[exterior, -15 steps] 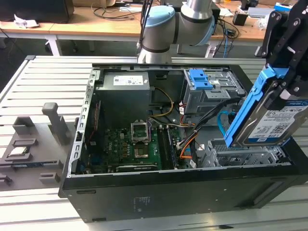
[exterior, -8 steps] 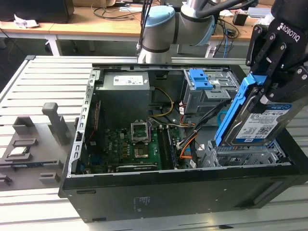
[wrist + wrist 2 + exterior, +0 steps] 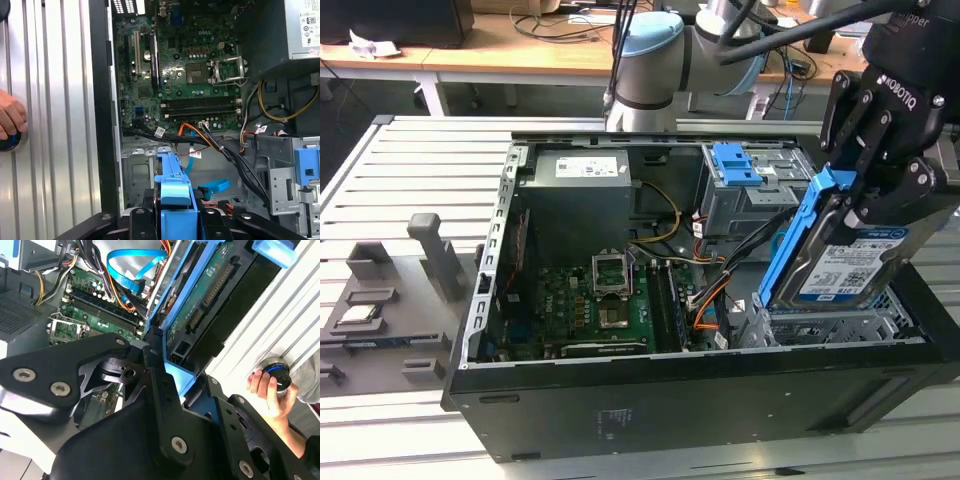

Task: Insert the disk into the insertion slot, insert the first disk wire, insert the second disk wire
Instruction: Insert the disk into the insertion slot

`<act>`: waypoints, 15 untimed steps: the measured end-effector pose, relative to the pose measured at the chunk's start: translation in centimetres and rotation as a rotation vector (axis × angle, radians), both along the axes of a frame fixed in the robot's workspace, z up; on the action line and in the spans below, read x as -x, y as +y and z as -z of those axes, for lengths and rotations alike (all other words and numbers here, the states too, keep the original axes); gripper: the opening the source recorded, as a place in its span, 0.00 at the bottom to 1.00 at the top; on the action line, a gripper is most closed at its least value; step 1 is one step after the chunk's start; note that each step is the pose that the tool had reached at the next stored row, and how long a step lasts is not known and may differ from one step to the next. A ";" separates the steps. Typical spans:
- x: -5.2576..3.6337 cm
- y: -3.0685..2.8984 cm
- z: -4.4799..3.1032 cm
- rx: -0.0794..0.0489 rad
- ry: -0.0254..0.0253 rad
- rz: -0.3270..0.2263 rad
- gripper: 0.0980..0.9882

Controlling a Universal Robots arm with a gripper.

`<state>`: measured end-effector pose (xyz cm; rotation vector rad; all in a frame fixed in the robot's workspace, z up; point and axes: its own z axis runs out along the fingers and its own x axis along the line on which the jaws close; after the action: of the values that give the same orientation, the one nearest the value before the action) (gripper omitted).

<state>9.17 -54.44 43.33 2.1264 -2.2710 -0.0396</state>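
1. Jaws are closed on the disk (image 3: 840, 262): the black gripper (image 3: 860, 197) clamps it near its upper end, with a finger against each broad face.
2. Held this way, the disk stands nearly upright, leaning a little, at the exterior view's right end of the open black computer case (image 3: 670, 410).
3. Directly beneath it sits the insertion slot (image 3: 825, 328), a low, wide cage. The disk's lower edge is at the cage's mouth, and I cannot tell whether the two touch.
4. The disk's body is silver metal, with a white printed label on the face turned to the exterior view and a bright blue plastic carrier framing its edges.
5. In the second wrist view its other face carries a green circuit board (image 3: 210, 290) with rows of dark connectors.
6. The slot's walls are thin, pale silver sheet metal with perforations.
7. The second disk wire (image 3: 131, 259), a thin, flat light-blue ribbon, curves in a loop over the bare grey case floor next to the green motherboard (image 3: 95, 295), beside the disk and apart from the gripper.
8. An orange-and-black wire bundle (image 3: 705, 300) lies between the motherboard and the slot.
9. A taller grey bay (image 3: 745, 210) bearing a ribbed blue latch (image 3: 735, 165) stands beyond the slot in the exterior view.
10. A person's hand (image 3: 267, 390) rests on a round black knob (image 3: 277, 374) with a blue ring, on the ribbed metal table (image 3: 410, 160) outside the case.
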 end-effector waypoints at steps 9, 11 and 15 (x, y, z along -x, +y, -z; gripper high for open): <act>0.00 0.00 2.24 0.001 0.0001 0.000 0.30; 0.00 0.00 2.62 0.001 0.0001 0.000 0.30; 0.00 0.00 3.61 0.001 0.0001 0.000 0.30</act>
<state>9.17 -54.45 39.72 2.1258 -2.2709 -0.0389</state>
